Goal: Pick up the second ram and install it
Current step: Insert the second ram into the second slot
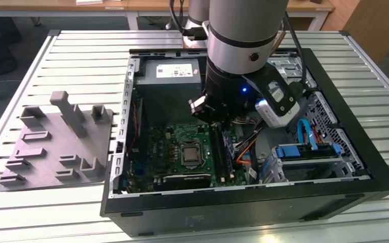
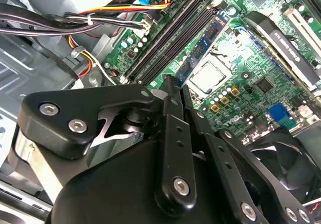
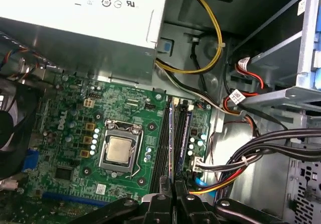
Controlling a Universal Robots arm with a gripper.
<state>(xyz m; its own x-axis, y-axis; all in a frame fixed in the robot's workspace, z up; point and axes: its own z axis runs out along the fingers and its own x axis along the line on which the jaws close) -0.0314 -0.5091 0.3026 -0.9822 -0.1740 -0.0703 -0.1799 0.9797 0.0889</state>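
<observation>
The long, flat blue-green circuit-board strip, the second ram (image 2: pixel 203 45), stands on edge along the long black plastic memory slots (image 2: pixel 160 40) of the green motherboard (image 3: pixel 75 148). This is inside the open black computer case (image 1: pixel 363 147), mid-way across the slatted metal counter (image 1: pixel 32 61). The black gripper (image 2: pixel 176 86) looks clamped on its near end. The strip is probably light and stiff but fragile, best held by its bare edges, not the chips or contacts.

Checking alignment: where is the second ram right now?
In the second wrist view, the second ram runs along the black memory slots, beside the processor socket.
</observation>
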